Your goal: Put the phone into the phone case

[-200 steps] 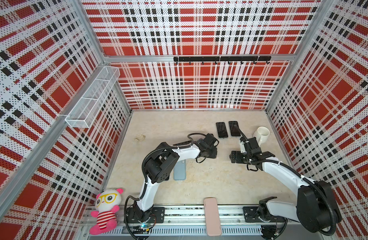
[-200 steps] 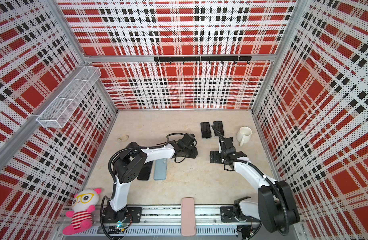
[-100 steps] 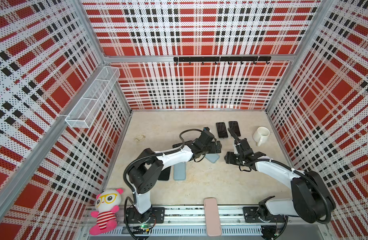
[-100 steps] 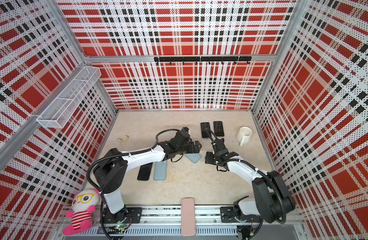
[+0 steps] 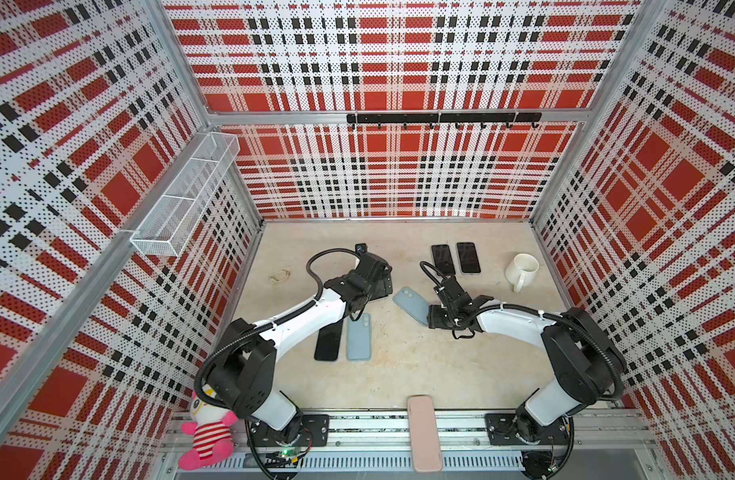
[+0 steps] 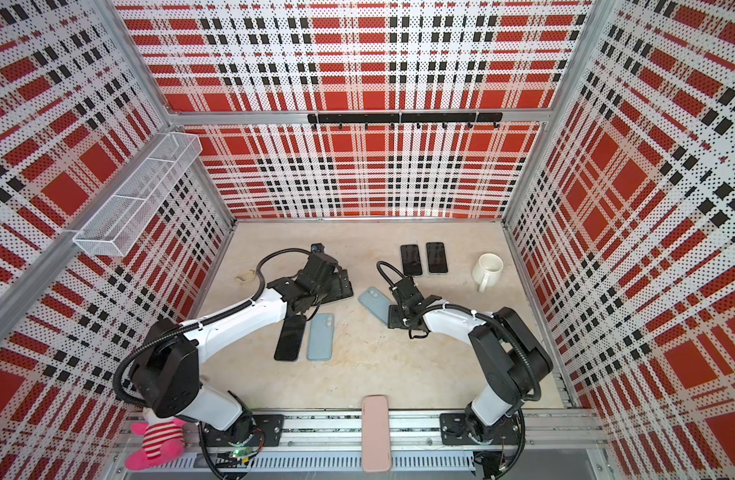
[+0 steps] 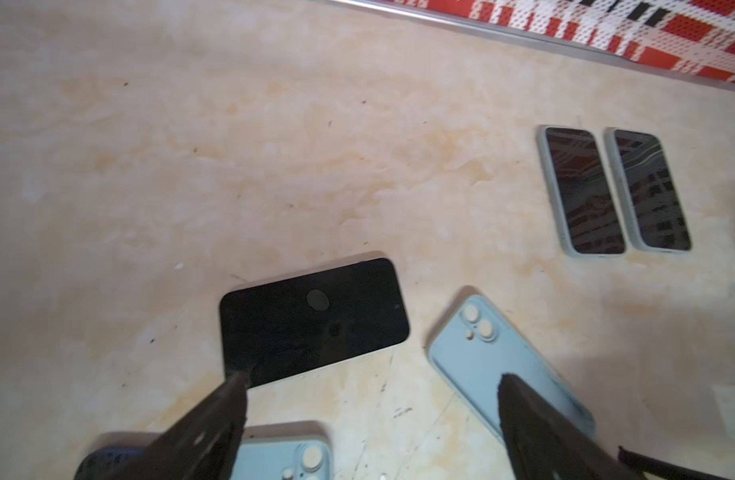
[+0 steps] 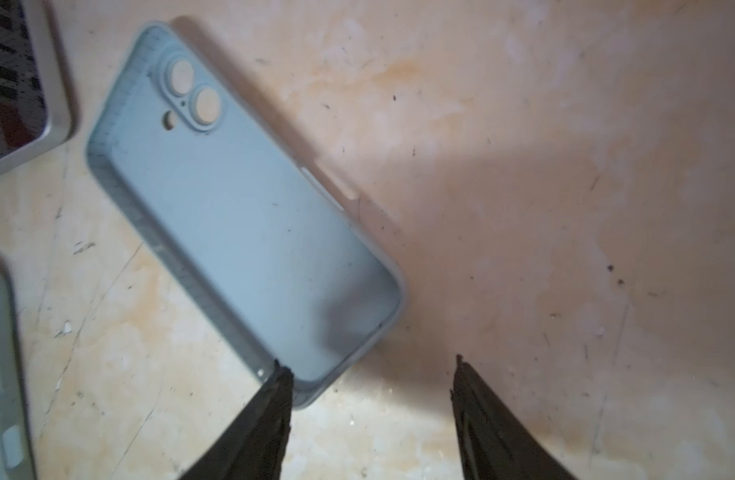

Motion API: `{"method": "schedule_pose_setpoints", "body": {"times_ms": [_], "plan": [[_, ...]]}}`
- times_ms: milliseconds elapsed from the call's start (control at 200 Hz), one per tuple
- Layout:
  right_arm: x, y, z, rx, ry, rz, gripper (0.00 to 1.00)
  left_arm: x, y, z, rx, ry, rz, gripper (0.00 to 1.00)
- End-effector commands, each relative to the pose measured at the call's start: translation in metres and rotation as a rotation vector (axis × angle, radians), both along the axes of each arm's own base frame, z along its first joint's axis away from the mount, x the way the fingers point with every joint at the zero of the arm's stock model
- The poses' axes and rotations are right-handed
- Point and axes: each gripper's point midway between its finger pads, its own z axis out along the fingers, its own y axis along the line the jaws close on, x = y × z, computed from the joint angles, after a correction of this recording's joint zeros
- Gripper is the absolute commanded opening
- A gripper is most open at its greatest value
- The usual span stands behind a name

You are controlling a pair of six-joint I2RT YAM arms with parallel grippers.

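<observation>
Left gripper has pulled back a little toward its own side and popped its jaws wide since a second ago; right gripper has slid in on the phone case and narrowed to a middling gap. Neither holds anything now. Nearest, on the front rail: pink case, untouched. Next back: spare phone and spare case side by side, far ends partly behind the left arm in both top views. Then the work zone: phone lies flat on the table just beside the phone case, not in it; one left fingertip hangs at the phone's corner, the other over the case. Case sits open side up, lens cutouts at the end away from the right gripper, one right fingertip at its near rim. Far back: cased phones, a pair, plus a mug. My read: step in hand is re-gripping the phone. Take it across the long edges, match lens end to cutouts, seat one short end first, then press flat while the right gripper pins the case so it can't skate. Unclear: phone mostly hidden under the left gripper in both top views; which face is up; whether the right fingertip touches the rim or hovers; left wrist view is soft.
</observation>
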Motion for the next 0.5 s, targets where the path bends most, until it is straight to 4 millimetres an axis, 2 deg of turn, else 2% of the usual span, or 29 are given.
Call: {"method": "schedule_pose_setpoints", "body": {"times_ms": [0, 125, 250, 421, 496], "plan": [[0.003, -0.007, -0.009, -0.064, 0.014, -0.029, 0.61, -0.008, 0.024, 0.003, -0.013, -0.003, 0.069, 0.92], [0.006, -0.006, -0.011, -0.095, 0.02, -0.016, 0.52, -0.017, 0.047, -0.001, -0.039, 0.009, 0.112, 0.9], [0.008, -0.008, -0.01, -0.134, 0.027, 0.003, 0.38, -0.02, 0.063, -0.002, -0.06, 0.015, 0.138, 0.89], [0.011, -0.015, -0.009, -0.199, 0.027, 0.025, 0.31, -0.021, 0.069, -0.002, -0.067, 0.018, 0.152, 0.88], [0.012, -0.016, -0.01, -0.216, 0.034, 0.049, 0.24, -0.021, 0.072, -0.002, -0.057, 0.017, 0.163, 0.88]]}}
